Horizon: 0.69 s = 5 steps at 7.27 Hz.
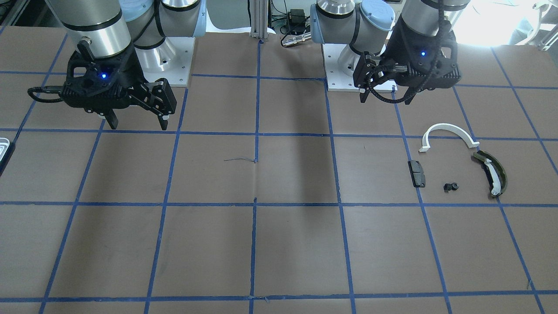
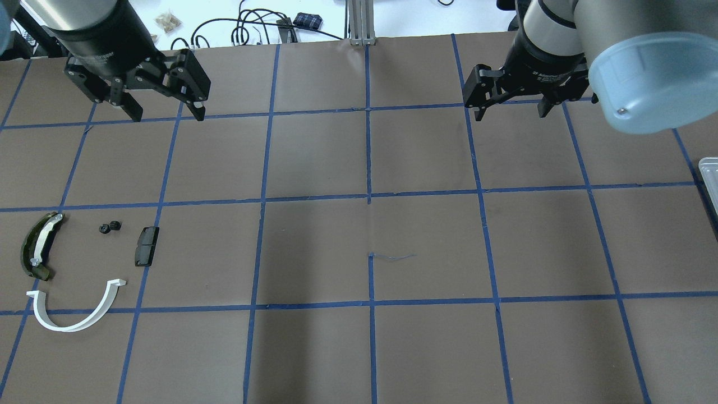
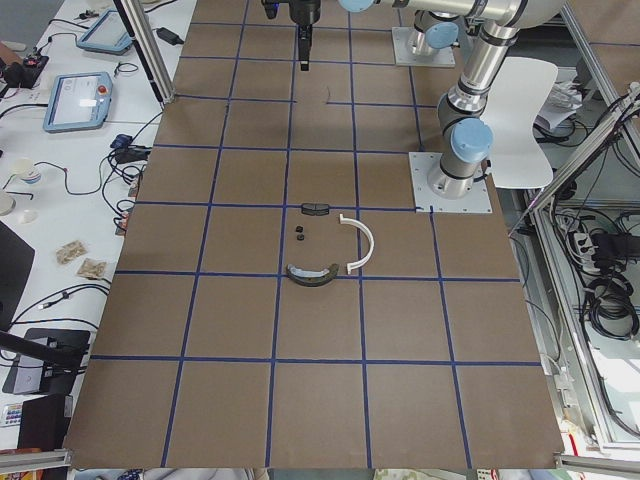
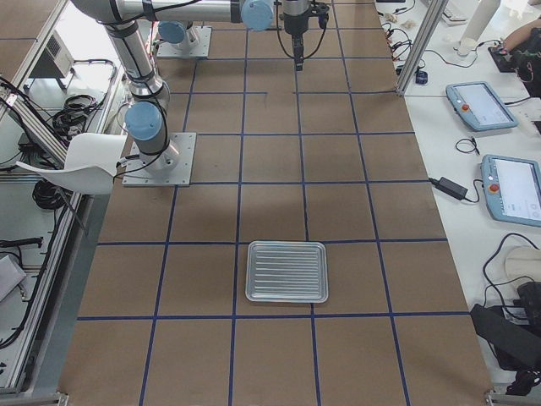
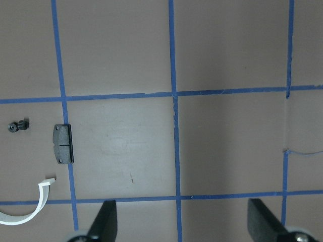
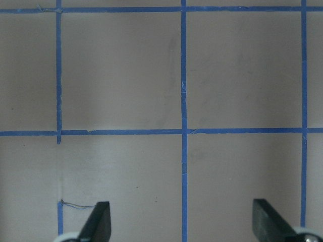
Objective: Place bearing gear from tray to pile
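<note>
The small black bearing gear [image 2: 110,227] lies on the table in the pile, between the dark olive curved piece [image 2: 33,249] and the black rectangular block [image 2: 147,246]. The white semicircular strip [image 2: 61,328] lies beside them. The gear also shows in the front view [image 1: 451,186] and the left wrist view [image 5: 19,126]. The ridged tray [image 4: 287,271] sits at the table's right end with nothing in it. My left gripper [image 2: 166,115] is open and empty, high above the table beyond the pile. My right gripper [image 2: 510,112] is open and empty, far from the tray.
The brown table has a blue tape grid [image 2: 368,202]. The arm bases [image 1: 170,65] stand on white plates at the robot's edge. Cables and a metal post [image 2: 362,22] lie beyond the far edge. Only a sliver of the tray [image 2: 709,179] shows overhead.
</note>
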Available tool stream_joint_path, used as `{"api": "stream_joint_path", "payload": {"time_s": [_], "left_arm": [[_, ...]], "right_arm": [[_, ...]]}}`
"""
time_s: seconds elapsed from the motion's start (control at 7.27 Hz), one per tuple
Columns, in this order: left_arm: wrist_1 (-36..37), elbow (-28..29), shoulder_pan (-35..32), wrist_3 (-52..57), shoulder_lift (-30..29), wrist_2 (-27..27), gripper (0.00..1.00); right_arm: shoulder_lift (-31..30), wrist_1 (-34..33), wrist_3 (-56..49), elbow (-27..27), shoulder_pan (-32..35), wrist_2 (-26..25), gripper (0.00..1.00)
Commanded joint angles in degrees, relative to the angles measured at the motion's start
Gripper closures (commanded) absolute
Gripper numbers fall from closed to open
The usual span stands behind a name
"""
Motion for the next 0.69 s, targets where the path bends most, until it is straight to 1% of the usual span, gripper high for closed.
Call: {"api": "stream_joint_path", "payload": {"time_s": [0.0, 0.14, 0.55], "left_arm": [[2.8, -1.9, 0.4, -0.3, 1.0, 0.0, 0.08], [2.8, -3.1, 0.5, -2.7, 1.4, 0.0, 0.08], [3.2, -2.1, 0.3, -2.2, 1.2, 0.4, 0.08]], "right_arm": [[0.0, 0.1, 0.0, -0.2, 0.1, -0.1, 0.0], [0.0, 0.3, 0.0, -0.1, 0.0, 0.0, 0.0], [0.0, 0.2, 0.0, -0.1, 0.1, 0.1, 0.0]]}}
